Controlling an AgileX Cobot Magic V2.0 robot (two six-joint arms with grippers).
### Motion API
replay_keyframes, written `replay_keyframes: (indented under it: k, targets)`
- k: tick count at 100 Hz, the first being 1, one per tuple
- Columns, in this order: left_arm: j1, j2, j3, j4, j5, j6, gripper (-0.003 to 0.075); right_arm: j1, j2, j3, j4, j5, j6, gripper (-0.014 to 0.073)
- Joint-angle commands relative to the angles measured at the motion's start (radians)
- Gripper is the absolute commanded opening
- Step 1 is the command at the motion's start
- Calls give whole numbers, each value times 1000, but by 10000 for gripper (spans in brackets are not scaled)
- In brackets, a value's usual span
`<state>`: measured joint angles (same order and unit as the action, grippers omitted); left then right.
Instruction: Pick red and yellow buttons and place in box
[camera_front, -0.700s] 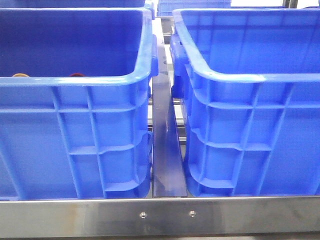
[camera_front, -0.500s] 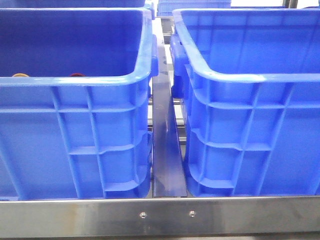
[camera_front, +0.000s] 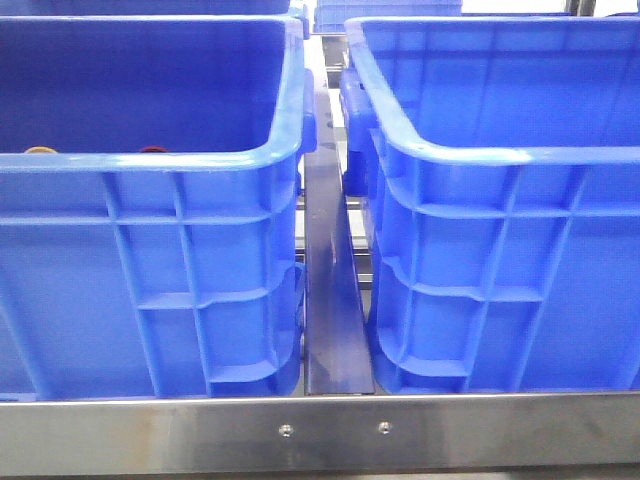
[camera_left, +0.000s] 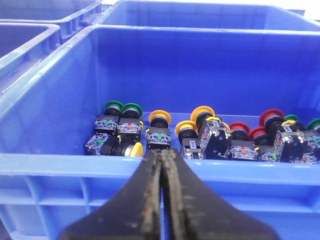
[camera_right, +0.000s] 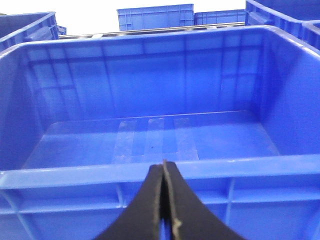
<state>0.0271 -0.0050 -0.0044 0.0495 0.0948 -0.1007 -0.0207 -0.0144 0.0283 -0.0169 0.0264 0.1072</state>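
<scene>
Several red and yellow buttons lie on the floor of the left blue crate (camera_left: 60, 164). In the left wrist view a yellow-capped button (camera_left: 160, 117) stands just beyond my left gripper (camera_left: 161, 153), and red-capped ones (camera_left: 271, 116) sit farther along the row. The left gripper is shut and empty, hovering outside the crate's near rim. In the front view only a yellow cap (camera_front: 38, 150) and a red cap (camera_front: 152, 150) peek over that crate's (camera_front: 150, 280) rim. My right gripper (camera_right: 163, 164) is shut and empty before the near rim of the empty blue box (camera_right: 150, 75), the right crate (camera_front: 500, 250).
Green-capped buttons (camera_left: 131, 109) share the left crate. A dark metal strip (camera_front: 335, 300) runs between the two crates, and a steel rail (camera_front: 320, 430) crosses the front. More blue crates (camera_right: 155, 17) stand behind. Neither arm shows in the front view.
</scene>
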Motion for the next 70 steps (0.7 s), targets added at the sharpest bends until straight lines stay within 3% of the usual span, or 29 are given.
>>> replay_keyframes:
  k: [1,34,54,70]
  targets:
    - [-9,-32,-53,0,-61,-3,-20,1,-16,5,-3,-83,-1,-63]
    - [-9,42,-290,0,204,-3,-20,1,-16,5,-3,-83,-1,-63]
    - [-9,229,-440,-11,342,-1,-20,1,-16,5,-3,-83,-1,-63]
    - [-9,410,-541,-23,370,1,-20,1,-16,5,-3,-83,-1,-63]
